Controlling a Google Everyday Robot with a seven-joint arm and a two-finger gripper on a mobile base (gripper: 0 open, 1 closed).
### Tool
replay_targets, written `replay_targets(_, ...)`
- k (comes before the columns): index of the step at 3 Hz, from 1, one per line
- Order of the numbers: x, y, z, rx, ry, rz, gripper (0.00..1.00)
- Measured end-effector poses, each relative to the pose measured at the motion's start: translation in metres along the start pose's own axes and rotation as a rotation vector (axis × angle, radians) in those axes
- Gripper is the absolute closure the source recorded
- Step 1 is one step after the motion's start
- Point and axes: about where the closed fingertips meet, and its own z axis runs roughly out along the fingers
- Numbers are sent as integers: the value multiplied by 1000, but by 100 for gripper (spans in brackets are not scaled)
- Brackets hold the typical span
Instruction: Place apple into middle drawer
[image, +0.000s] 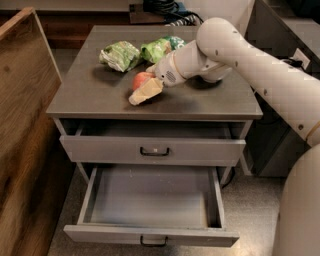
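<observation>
The apple (140, 78), red-orange, rests on the grey cabinet top (100, 97), in front of two green snack bags. My gripper (143, 93) reaches in from the right and sits low on the top, right against the apple's near side, partly covering it. The middle drawer (150, 197) is pulled far out below, its grey floor bare, with a plain dark loop handle (153, 242) on its front. It lies well below and in front of the apple.
Two green snack bags (120, 54) (159, 48) lie behind the apple. The upper drawer (152, 149), with a dark handle, is slightly ajar. A wooden panel (25, 115) stands at the left. A dark cabinet (285, 55) stands at the right.
</observation>
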Motion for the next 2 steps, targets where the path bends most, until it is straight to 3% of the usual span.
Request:
replay_targets(1,-3,-1,-16,41,-27,12,42)
replay_targets(2,-5,12,-51,111,-42,13,65)
